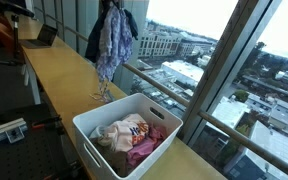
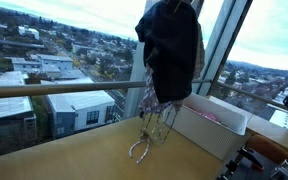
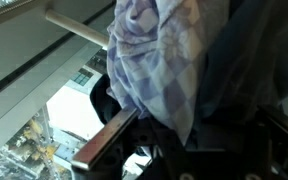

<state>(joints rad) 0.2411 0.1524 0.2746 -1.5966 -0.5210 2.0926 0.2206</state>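
Holds a checked cloth (image 1: 108, 50), blue and white, high in the air, bunched at the top and falling in long folds. Fills the middle of the wrist view with the same fabric, too close to reveal much else. Carries along a dark garment (image 2: 172, 45), draped over the upper part; cannot tell whether pinched too or merely riding on top. Hides the gripper (image 1: 111, 8) almost wholly under the head of the bundle; jaws pressed together on the checked cloth, judging by the single point of suspension. Trails a thin wiry loop (image 2: 144, 148) below the lower hem, touching or nearly touching the counter (image 2: 74, 155); cannot say whether strap, cord or hanger.

Hangs just beside a white bin (image 1: 84, 125), not over it, in both exterior views. Shares the counter with that bin, set on the window side, with a pink piece (image 1: 144, 148) and a pale piece (image 1: 119, 130) crumpled inside. Further off: a laptop (image 1: 46, 35) towards the far end of the counter, a railing (image 2: 54, 90) along the glass, and the city beyond.

Looks like a carrying stage: lifted, gripped, hanging free apart from that trailing loop. Calls, for any next move, for a firm pinch from start to finish, enough height for loop and hems to clear the bin's rim on a path that way, and a slow, even sweep with no swinging and no sliding of the dark garment.
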